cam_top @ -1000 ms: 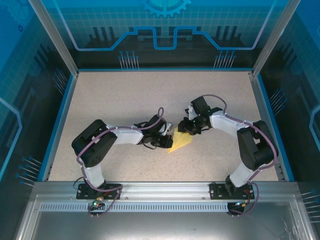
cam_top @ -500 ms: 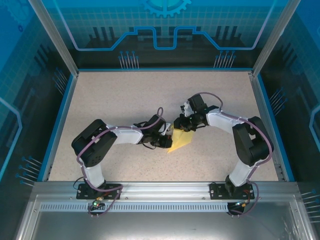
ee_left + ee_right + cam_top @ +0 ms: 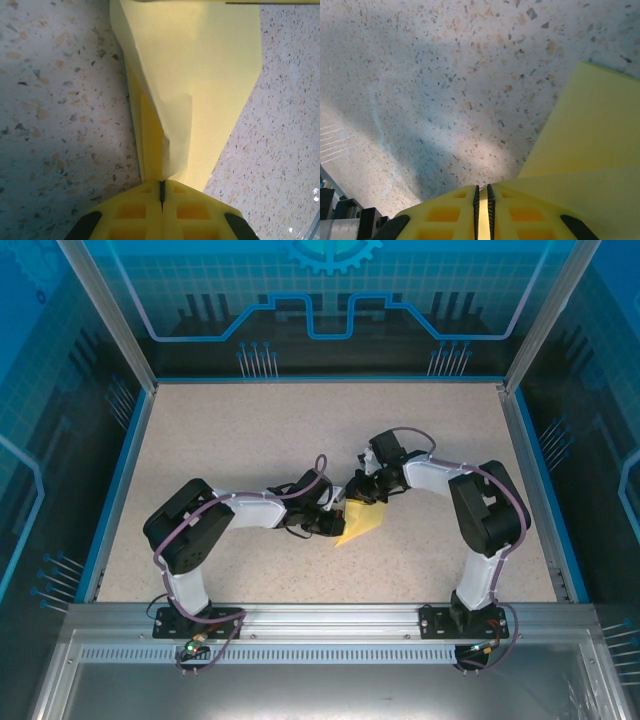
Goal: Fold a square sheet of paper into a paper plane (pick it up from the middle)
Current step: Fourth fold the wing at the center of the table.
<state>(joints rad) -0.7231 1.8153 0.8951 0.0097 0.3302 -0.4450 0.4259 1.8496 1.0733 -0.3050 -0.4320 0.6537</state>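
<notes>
Paper plane (image 3: 362, 521) is sitting mid-table, long axis diagonal, tip pointing near-left. Left gripper (image 3: 161, 186) is pinching it and right gripper (image 3: 482, 190) is closing on it; left wrist view is revealing overlapping folds unclear from above.

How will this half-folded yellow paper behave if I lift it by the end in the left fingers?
Probably floppy: the folded yellow paper is thin, and its layers are pressed together at the left fingers. Likely very light, so a push may slide it across the speckled table. Pulled against that pinch, it might tear.
</notes>
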